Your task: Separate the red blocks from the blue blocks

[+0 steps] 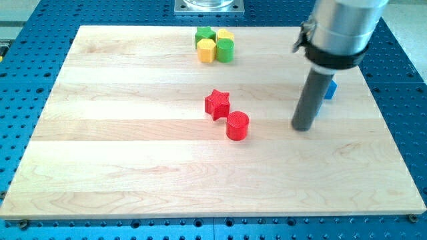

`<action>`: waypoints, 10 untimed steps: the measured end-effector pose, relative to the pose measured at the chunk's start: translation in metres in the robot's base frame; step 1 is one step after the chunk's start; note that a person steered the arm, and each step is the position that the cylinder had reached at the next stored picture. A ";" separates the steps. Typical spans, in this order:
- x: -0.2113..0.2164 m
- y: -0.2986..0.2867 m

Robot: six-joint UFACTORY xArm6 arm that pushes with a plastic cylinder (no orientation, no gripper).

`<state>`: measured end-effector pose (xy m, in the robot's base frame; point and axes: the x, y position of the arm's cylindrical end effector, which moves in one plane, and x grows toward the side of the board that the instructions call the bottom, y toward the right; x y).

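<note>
A red star block (217,105) lies near the middle of the wooden board (133,153). A red cylinder block (237,126) sits just to its lower right, almost touching it. A blue block (329,89) shows at the view's right, mostly hidden behind my rod, so its shape cannot be made out. My tip (303,127) rests on the board just below and left of the blue block, about a hundred pixels right of the red cylinder.
Near the view's top, a tight cluster holds a green block (203,35), a yellow block (225,35), a yellow block (206,51) and a green cylinder block (225,51). The board lies on a blue perforated table (400,80).
</note>
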<state>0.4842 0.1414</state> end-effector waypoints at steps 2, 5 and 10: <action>0.005 -0.010; 0.028 -0.072; -0.081 -0.134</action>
<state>0.4036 0.0070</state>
